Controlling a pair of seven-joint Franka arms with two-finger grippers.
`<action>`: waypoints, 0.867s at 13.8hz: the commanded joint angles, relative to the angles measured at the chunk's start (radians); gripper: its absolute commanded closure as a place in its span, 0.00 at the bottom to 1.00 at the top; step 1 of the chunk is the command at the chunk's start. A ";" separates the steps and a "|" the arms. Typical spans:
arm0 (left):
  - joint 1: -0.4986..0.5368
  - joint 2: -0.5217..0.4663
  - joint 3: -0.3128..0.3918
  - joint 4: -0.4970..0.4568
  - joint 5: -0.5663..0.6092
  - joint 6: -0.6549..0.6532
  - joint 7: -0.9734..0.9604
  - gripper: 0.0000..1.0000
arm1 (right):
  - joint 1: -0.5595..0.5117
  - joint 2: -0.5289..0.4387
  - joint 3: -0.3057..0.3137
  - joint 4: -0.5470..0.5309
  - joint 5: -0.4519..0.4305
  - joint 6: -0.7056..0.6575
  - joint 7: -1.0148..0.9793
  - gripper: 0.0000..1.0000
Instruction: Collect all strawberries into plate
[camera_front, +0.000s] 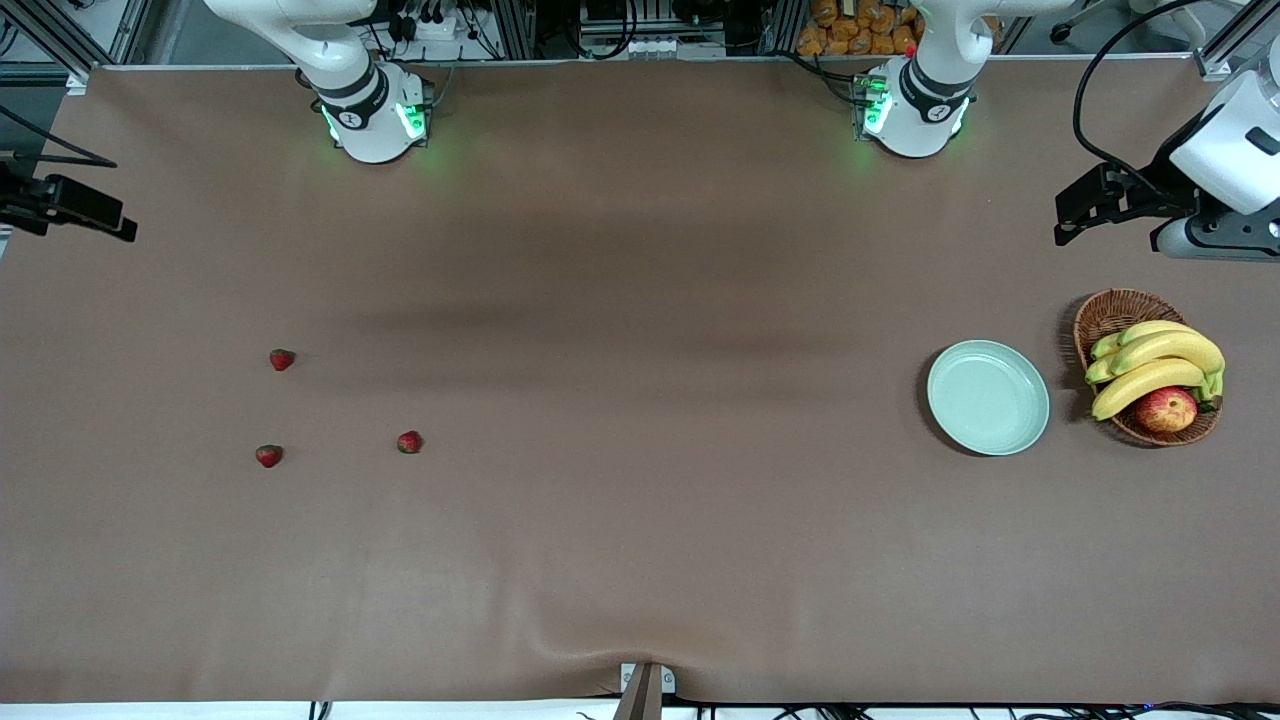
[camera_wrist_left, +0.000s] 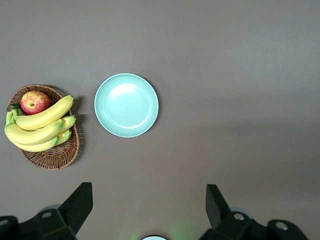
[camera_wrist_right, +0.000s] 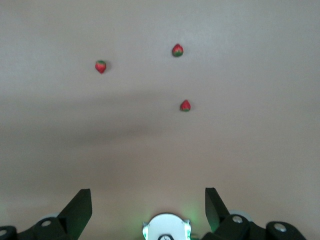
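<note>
Left arm waits, right arm moves, both jaws wide, empty. Risk: strawberries (camera_front: 282, 359) tiny, may squirt out; long carry to plate (camera_front: 987, 397).

Both arms are glossy white with black joint bands and green lights glowing at their bases. The left end effector (camera_wrist_left: 149, 210) and the right end effector (camera_wrist_right: 148, 210) have black, wedge-shaped fingers. A black cable loops beside the left arm's wrist.

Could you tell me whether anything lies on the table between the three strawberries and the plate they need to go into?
Nothing visible does. The three strawberries lie toward the right arm's end, the plate toward the left arm's end, with only bare brown table between. The basket of bananas and an apple sits beside the plate, outside that stretch.
</note>
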 joint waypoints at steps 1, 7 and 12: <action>0.001 0.009 -0.005 0.011 -0.020 -0.017 0.022 0.00 | 0.000 0.011 0.004 -0.037 -0.011 0.090 -0.004 0.00; -0.003 0.009 -0.007 -0.009 -0.020 -0.026 0.026 0.00 | -0.035 0.182 0.004 -0.090 -0.015 0.329 -0.060 0.00; 0.001 0.009 -0.007 -0.012 -0.020 -0.028 0.028 0.00 | -0.072 0.382 0.004 -0.100 -0.008 0.547 -0.122 0.00</action>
